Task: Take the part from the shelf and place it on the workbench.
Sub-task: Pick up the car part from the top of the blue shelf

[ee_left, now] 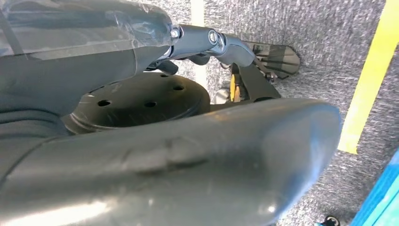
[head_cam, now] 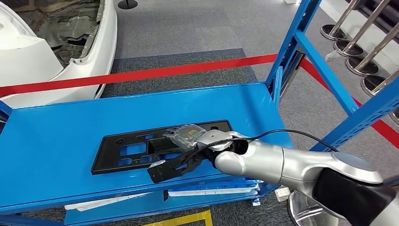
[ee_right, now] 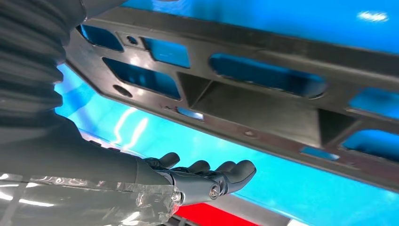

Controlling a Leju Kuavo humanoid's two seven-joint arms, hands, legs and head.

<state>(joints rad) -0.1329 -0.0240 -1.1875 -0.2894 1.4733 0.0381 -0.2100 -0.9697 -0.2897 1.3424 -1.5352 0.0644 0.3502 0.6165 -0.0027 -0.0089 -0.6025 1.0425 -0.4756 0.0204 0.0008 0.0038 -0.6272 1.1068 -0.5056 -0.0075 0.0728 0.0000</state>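
A: Reaching is the step judged to be in hand; the right hand [head_cam: 181,165] is seen at the far edge of the part [head_cam: 141,148], which lies flat on the blue shelf [head_cam: 51,155]; nothing is yet lifted.

B: Is the part held?

A: It cannot be told for certain from the head view; in the right wrist view the fingers [ee_right: 221,172] are seen stretched out side by side, just beside the part's rim [ee_right: 244,134], with nothing between them; the hand is therefore taken as spread and empty.

B: And the left hand?

A: A thick grey thumb and a dark finger [ee_left: 221,42] are shown above the carpet; whether anything is gripped cannot be told.

B: What is called for next?

A: A purchase on the far rim is needed, it is judged; the fingers are to be slid under or over the edge and closed before any lift; the long plate is likely to tip if taken at one end.

B: How is the part described?

A: A long, flat, black plastic panel is seen, pierced by rectangular cut-outs and small round holes, with a recessed middle pocket; the blue shelf is visible through the openings; its surface is matt and slightly scuffed.
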